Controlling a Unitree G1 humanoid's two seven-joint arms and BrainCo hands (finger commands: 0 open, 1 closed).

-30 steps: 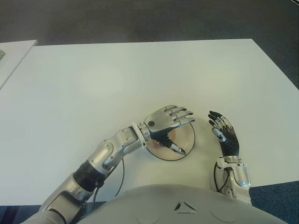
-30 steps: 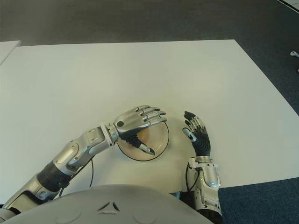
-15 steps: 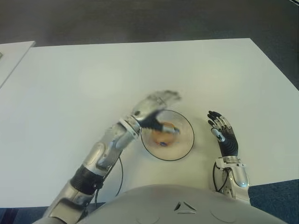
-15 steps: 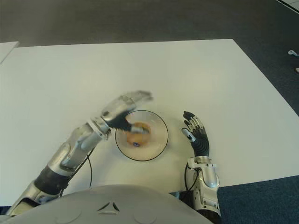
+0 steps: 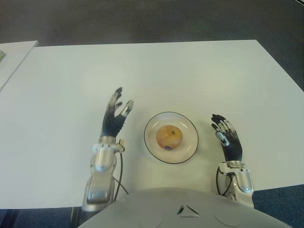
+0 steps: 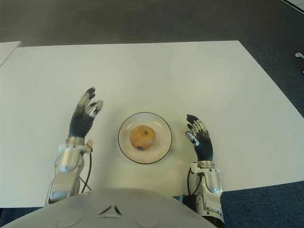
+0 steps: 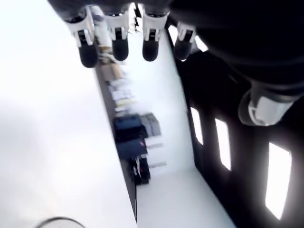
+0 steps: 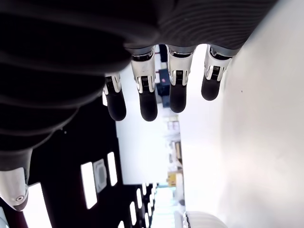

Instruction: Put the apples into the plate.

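Observation:
A yellow-red apple (image 5: 169,137) lies in the middle of the round glass plate (image 5: 189,148) near the table's front edge. My left hand (image 5: 116,113) is raised to the left of the plate, fingers spread and empty, well apart from the apple. Its wrist view shows the straight fingers (image 7: 119,46) with nothing between them. My right hand (image 5: 224,133) shows to the right of the plate, palm open and holding nothing. Straight fingers (image 8: 147,99) appear in the right wrist view too.
The white table (image 5: 156,76) stretches far ahead and to both sides. A second white table's corner (image 5: 12,54) shows at the far left. Dark carpet (image 5: 285,38) lies beyond the table's right and far edges.
My left hand has let go of the apple in the plate and drawn back to the left, fingers now spread. The right hand has stayed put.

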